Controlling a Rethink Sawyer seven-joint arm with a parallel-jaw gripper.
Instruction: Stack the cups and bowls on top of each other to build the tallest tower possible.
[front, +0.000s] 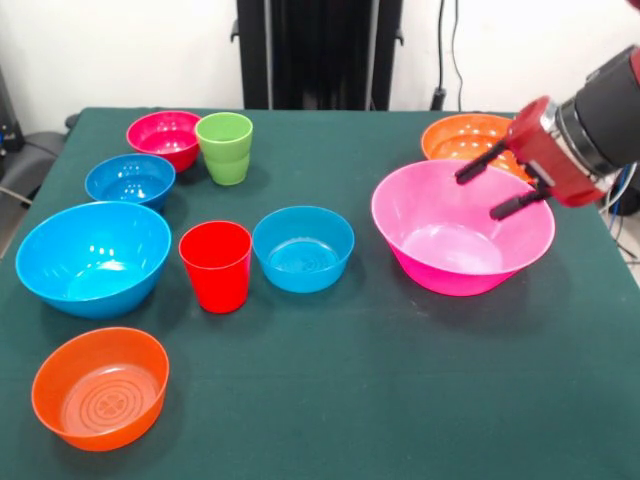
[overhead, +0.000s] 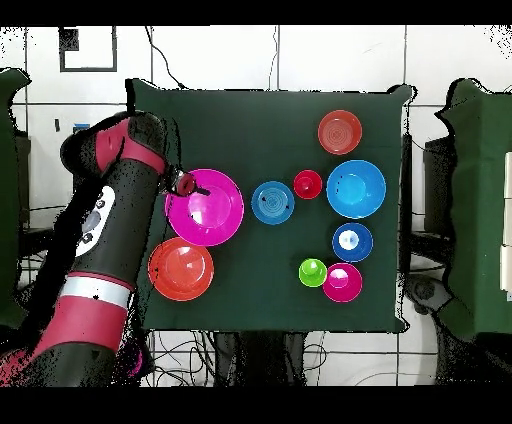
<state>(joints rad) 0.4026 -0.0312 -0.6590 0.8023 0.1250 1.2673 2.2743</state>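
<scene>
Nothing Stacked: Cups and Bowls Spread Around the Big Pink Bowl

Plainly, no tower stands on the green table; every piece sits alone on the cloth. The hot-pink bowl, the widest of the lot, serves as the landmark. In the front view the gripper hangs over its right-hand rim, coming in from the right edge, with its two black fingers spread apart and grasping nothing; their tips reach just inside the bowl's mouth, above the empty interior.

Directly behind the pink bowl, partly hidden by the red gripper body, sits an orange bowl, near it or perhaps touching. To the pink bowl's left, just beside it, stands a mid-sized blue bowl, and next along is the red cup, upright and close to that bowl. Further left again lies the large light-blue bowl. Well to the pink bowl's front left, nearest the camera, rests the second orange bowl.

Toward the back left of the pink bowl, the green cup stands upright against the small magenta bowl, with a small blue bowl just in front of the magenta one.
</scene>
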